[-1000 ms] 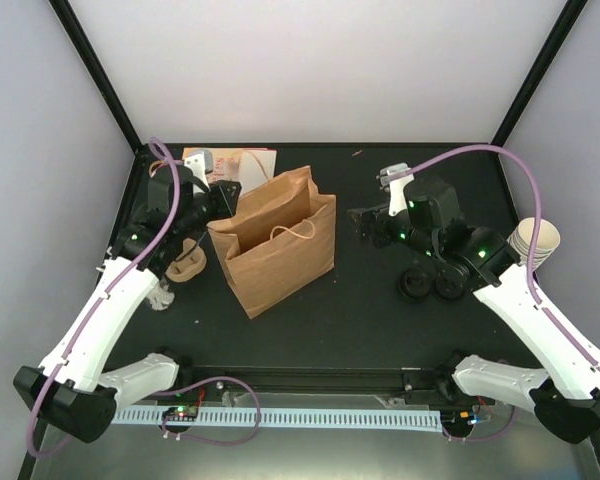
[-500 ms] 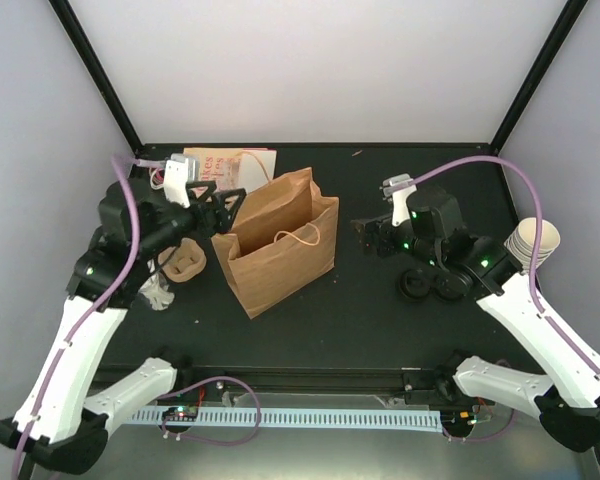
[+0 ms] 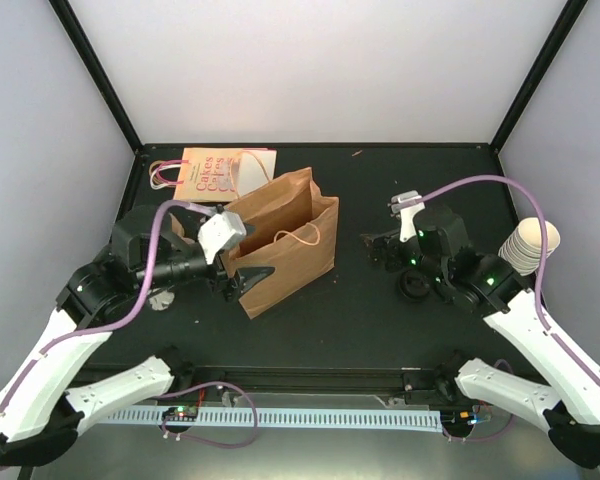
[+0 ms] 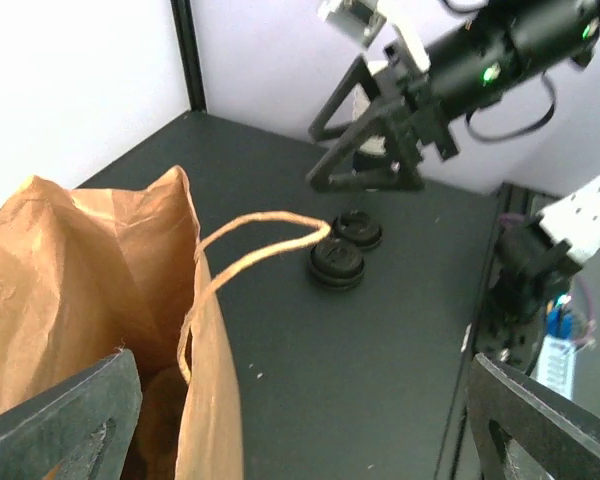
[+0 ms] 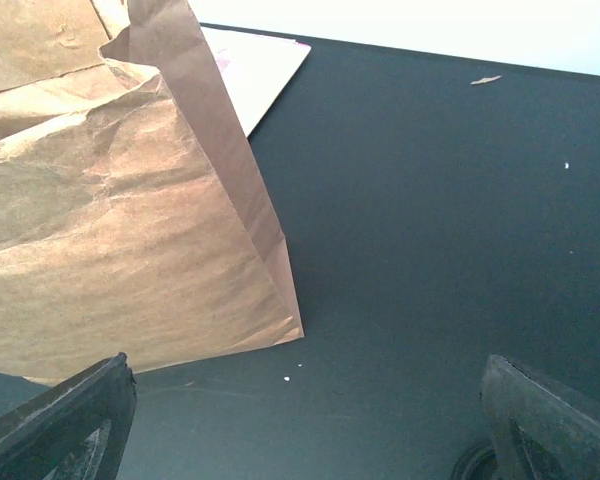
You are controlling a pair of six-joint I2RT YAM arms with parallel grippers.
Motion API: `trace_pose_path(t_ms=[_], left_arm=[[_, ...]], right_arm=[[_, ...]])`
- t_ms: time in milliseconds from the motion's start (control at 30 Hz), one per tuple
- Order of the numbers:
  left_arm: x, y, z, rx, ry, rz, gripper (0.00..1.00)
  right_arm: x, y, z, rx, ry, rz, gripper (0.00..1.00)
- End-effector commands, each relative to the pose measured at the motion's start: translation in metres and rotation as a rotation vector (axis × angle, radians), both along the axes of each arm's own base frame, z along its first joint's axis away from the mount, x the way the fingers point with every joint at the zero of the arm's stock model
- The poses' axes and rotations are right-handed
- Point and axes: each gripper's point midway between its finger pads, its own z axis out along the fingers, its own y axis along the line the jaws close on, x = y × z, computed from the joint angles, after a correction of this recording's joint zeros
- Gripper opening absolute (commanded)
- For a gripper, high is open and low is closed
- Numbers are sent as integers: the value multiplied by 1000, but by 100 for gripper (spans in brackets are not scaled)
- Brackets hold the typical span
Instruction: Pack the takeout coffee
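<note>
1. Top external view shows the brown paper bag (image 3: 280,245) standing upright mid-table with its mouth open. The left gripper (image 3: 245,277) sits at the bag's near-left corner, jaws wide apart and clamped on nothing.
2. The right gripper (image 3: 377,250) hovers well to the right of the bag, fingers spread, with nothing between them. Its wrist view looks onto the bag's side wall and dark tabletop.
3. The takeout coffee shows in no view. It may be down inside the bag, whose bottom lies in shadow in the left wrist view, or hidden behind an arm; I cannot tell which.
4. As I judge it, the step in hand is tending the bag's mouth. Take the rim by the paper, not by the twine handle (image 4: 255,235), which loops outward and could snag a finger. Grip lightly, since the thin wall looks likely to crumple or tip.
5. If the cup goes in from above, keep it upright and lower it through the middle of the mouth, away from the creased rim.
6. Edges:
   - Two loose black lids (image 3: 417,287) lie just beside the right gripper, where a low sweep would scatter them.
   - A stack of lidless cups (image 3: 530,245) sits at the table's right edge, close to the right forearm.
7. Open room:
   - There is bare table (image 3: 360,320) between the bag and the lids, and in front of both.
   - A flat printed paper bag (image 3: 215,172) takes the far-left corner.
</note>
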Motion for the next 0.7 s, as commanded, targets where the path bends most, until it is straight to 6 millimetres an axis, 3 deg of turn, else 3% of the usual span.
trace_pose_path(t_ms=[0,200,500,600,667], left_arm=[[8,3,-18,154,-157,6,91],[38,-4,-24,241,-193,90,83],[46,-41,-19,293,-254,0,80],[53,-51,-16,307,-259,-6,68],[58,-58,-15,308,-253,-9,50]], right_arm=[[0,-8,14,33,-59,-30,96],[-3,-9,16,41,-69,-24,96],[-2,-10,17,35,-78,-22,97],[-2,-9,16,32,-79,-19,96],[-2,-10,15,27,-80,-21,96]])
